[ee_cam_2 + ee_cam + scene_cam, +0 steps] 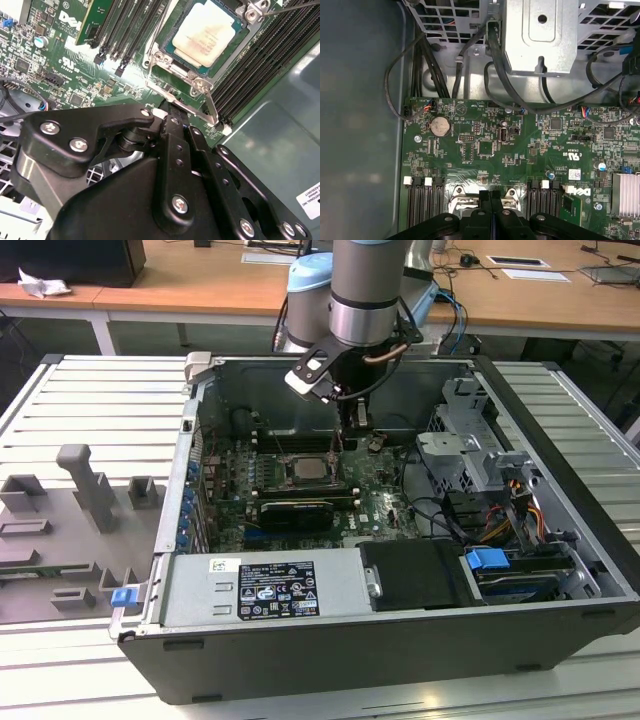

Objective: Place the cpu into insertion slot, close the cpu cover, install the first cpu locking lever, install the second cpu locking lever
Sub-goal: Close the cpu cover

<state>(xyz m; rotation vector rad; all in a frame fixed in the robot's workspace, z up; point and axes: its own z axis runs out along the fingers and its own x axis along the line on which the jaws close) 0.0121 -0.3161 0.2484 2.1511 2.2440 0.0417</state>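
Pressed together with no gap showing between them, the jaws of the gripper (491,201) hang low over the board, with its black fingertips just beside the edge of the socket in both wirst views; I cannot tell whether they pinch anything thin. The grey computer case (330,660) lies open on a slatted table (90,410), and the arm reaches down into it from above, the gripper (357,422) near the middle of the case. A green motherboard (485,130) covers the case floor. Long black memory slots (280,55) run along either side of the insertion slot (300,453), which sits towards the exterior view's left of the gripper. The cpu (205,32) lies flat inside that slot, its pale metal top facing up. The cpu cover (196,80) appears to stand open on the gripper's side of the chip, though I cannot tell for certain. A thin wire locking lever (211,106) slants past the socket's corner, close to the gripper (172,117).
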